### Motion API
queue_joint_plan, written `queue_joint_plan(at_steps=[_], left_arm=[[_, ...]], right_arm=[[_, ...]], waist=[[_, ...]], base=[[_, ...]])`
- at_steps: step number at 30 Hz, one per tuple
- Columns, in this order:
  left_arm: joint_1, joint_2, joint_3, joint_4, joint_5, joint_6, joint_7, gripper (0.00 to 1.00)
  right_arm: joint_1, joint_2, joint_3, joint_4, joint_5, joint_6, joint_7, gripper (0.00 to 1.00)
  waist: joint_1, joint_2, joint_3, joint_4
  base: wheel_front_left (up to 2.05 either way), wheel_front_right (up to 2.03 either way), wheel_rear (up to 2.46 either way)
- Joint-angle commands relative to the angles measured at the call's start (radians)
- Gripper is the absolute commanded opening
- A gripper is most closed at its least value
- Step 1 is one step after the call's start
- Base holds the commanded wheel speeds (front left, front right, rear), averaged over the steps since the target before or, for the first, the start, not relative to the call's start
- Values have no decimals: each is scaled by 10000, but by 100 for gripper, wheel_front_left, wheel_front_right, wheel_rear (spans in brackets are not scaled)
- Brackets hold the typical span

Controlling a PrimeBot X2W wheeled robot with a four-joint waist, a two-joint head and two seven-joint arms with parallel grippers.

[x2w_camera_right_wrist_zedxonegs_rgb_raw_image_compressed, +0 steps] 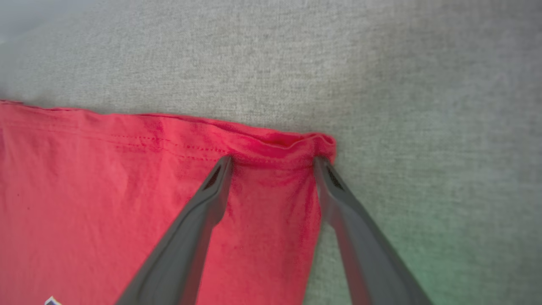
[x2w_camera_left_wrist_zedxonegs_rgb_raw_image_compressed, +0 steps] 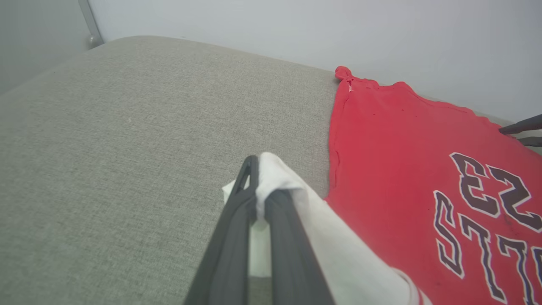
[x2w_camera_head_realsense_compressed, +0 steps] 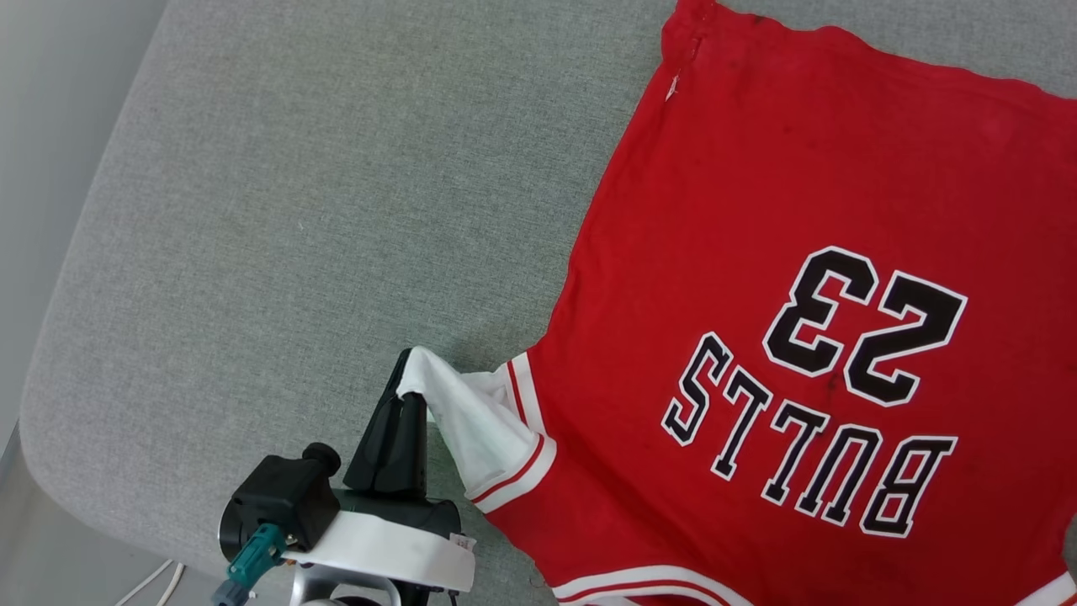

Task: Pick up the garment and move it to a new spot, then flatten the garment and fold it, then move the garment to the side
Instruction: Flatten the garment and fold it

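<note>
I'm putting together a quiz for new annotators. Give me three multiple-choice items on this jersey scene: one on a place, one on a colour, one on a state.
1. Where does the jersey lie?
A. on a grey fabric surface
B. in a basket
C. on a wooden floor

2. What colour is the cloth pinched by the left claw?
A. black
B. white
C. blue

3. How does the right claw stand?
A. shut on the lettering
B. open
C. shut, off the cloth

Answers:
1 A, grey weave lies all round the jersey.
2 B, the white sleeve is clamped between its fingers.
3 B, its fingers stand apart over the red hem corner.
</note>
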Motion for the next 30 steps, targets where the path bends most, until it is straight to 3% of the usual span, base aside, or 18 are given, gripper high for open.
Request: queue_joint_plan(at_steps=[1, 2, 3, 4, 8, 17, 22, 30], left_arm=[[-132, -22, 15, 6, 25, 7, -54, 0], [-140, -27, 7, 23, 21, 18, -67, 0], [-158, -31, 4, 39, 19, 34, -65, 0], [-172, -29, 9, 49, 14, 46, -83, 0], [-166, 29, 62, 156, -4, 90, -89, 0], [105, 324, 281, 662, -110, 226, 117, 0], [381, 574, 576, 982, -235, 370, 249, 0], [1044, 1057, 1315, 1215, -494, 757, 452, 0]], right_arm=[[709, 388, 6, 671, -160, -24, 332, 100], [733, 465, -96, 748, -285, -24, 484, 44], [732, 555, -174, 713, -375, -24, 525, 13], [682, 645, -244, 617, -396, -22, 460, 0], [430, 699, 20, -96, -517, -13, 113, 0], [1042, -160, 2296, -2294, 53, -14, -424, 0], [2475, -732, 3102, -3683, 1054, -16, -241, 0], [6095, -1117, 3180, -5796, 1921, -16, 524, 0]], waist=[[-1, 0, 16, 11], [-1, 0, 20, 10], [-1, 0, 15, 5], [-1, 0, -1, -7], [-1, 0, -234, -128], [-1, 0, -1424, -1002], [-1, 0, -2278, -1790], [-1, 0, -3455, -3085]], base=[[0, 0, 0], [0, 0, 0], [0, 0, 0], [0, 0, 0], [0, 0, 0], [0, 0, 0], [0, 0, 0], [0, 0, 0]])
